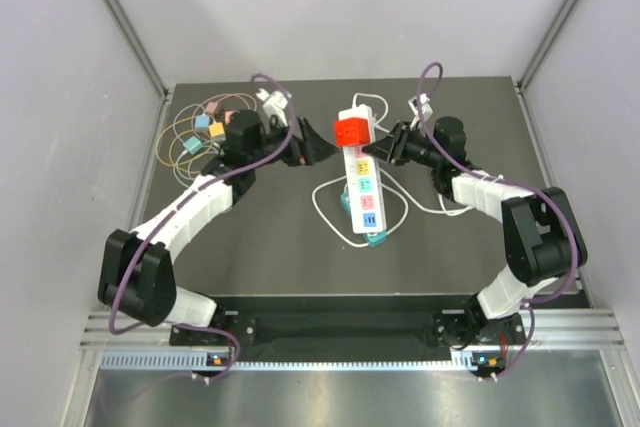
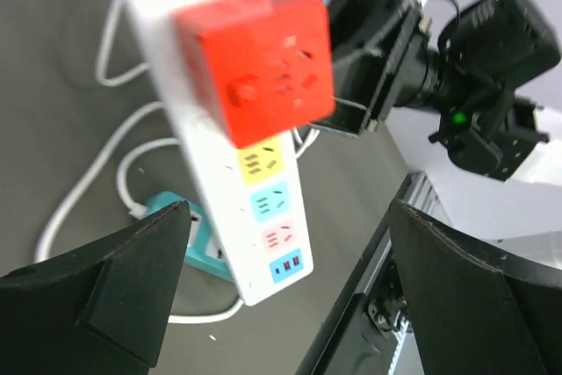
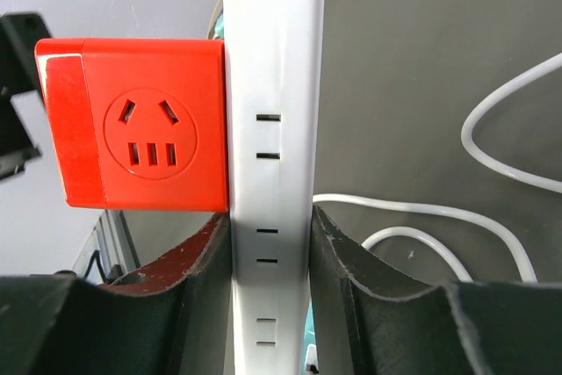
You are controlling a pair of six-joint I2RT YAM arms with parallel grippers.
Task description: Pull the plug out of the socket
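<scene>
Right wrist view shows the right claw (image 3: 270, 248) clenching the white plastic power strip (image 3: 270, 76), left claw (image 2: 285, 226) released, red cube plug (image 3: 140, 133) still seated.

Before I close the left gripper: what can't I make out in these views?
- Prongs of the red plug: every view, hidden against the power strip.
- Most of the teal object: left wrist and top views, under the strip.
- Strip's far end: right wrist view, cut off by the top edge.
</scene>
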